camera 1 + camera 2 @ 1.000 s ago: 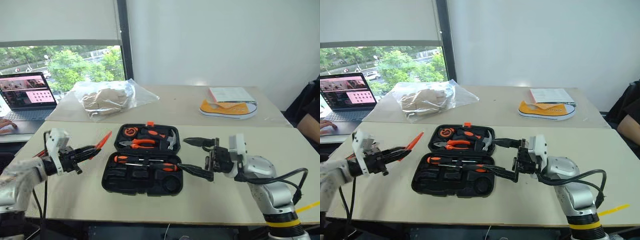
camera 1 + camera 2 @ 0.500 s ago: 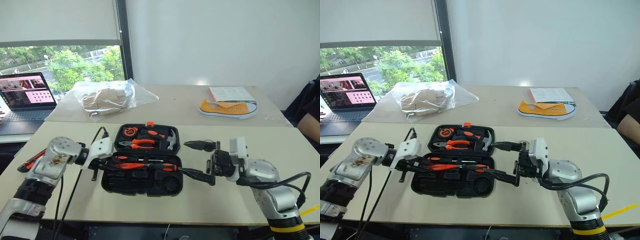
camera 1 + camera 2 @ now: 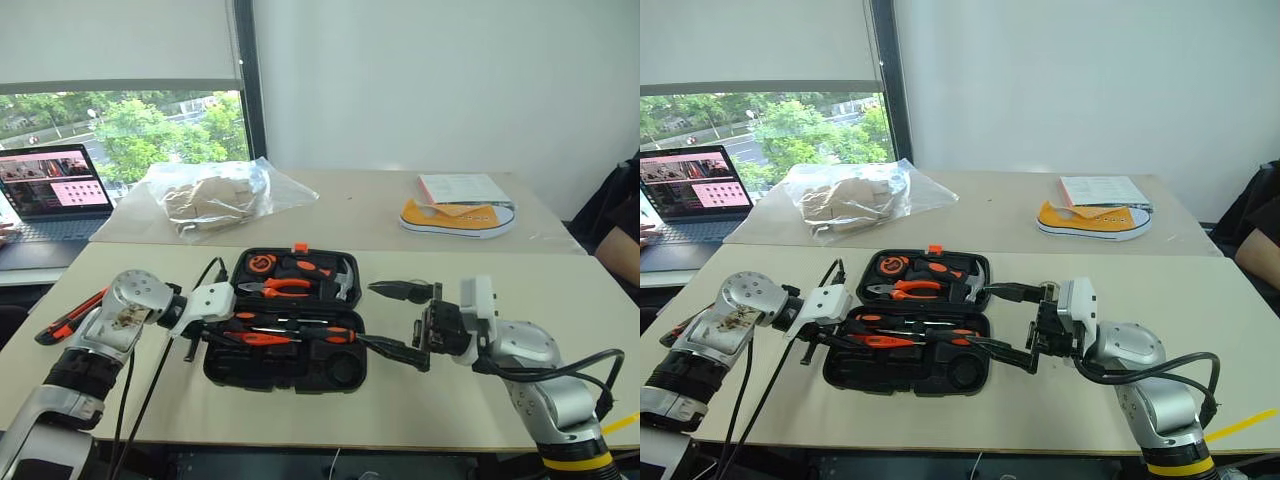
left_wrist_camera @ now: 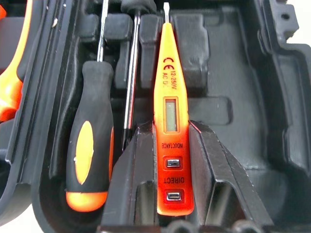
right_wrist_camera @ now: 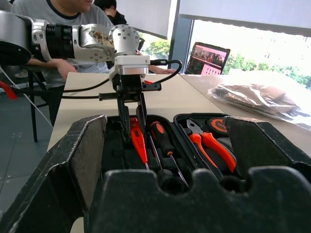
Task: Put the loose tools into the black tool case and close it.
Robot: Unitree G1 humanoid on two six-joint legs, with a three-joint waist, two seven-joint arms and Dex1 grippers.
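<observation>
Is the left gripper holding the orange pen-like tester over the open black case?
Yes, the left gripper is shut on the orange tester, its tip pointing into the black tool case.

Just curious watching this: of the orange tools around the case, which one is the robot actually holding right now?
The slim orange pen-like tester: the left gripper is shut on it over the case. The screwdriver beside it lies ungripped.

The orange voltage tester's (image 4: 170, 126) butt end is in plain view between the left gripper's (image 4: 170, 194) fingers; the pliers (image 4: 9, 92) are cut off by the frame edge.
</observation>
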